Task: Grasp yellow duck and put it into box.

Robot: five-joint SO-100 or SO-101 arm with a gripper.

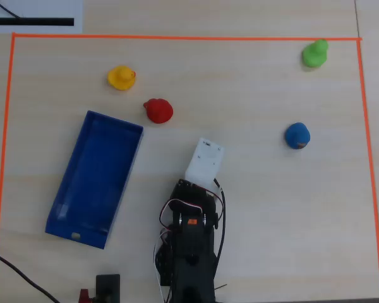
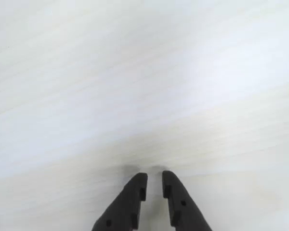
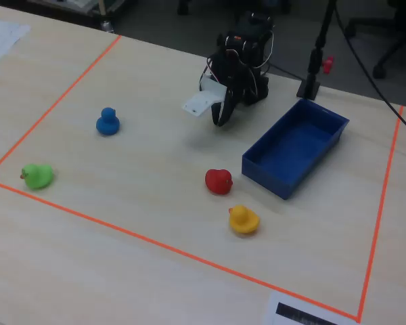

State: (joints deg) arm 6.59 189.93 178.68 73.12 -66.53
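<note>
The yellow duck (image 1: 121, 77) (image 3: 243, 220) stands on the pale wooden table, past the far end of the box as the overhead view shows it. The box (image 1: 95, 170) (image 3: 294, 145) is a long blue tray with nothing in it, lying left of the arm in the overhead view. My gripper (image 2: 154, 177) (image 3: 220, 120) hangs just above bare table near the arm's base, well short of the duck. Its black fingers (image 2: 133, 192) stand with only a narrow slit between them and hold nothing. In the overhead view the white wrist block (image 1: 204, 161) hides them.
A red duck (image 1: 158, 110) (image 3: 218, 181) sits between the yellow duck and the box's far corner. A blue duck (image 1: 297, 136) (image 3: 107, 122) and a green duck (image 1: 315, 53) (image 3: 37, 176) stand on the other side. Orange tape (image 1: 177, 37) frames the work area.
</note>
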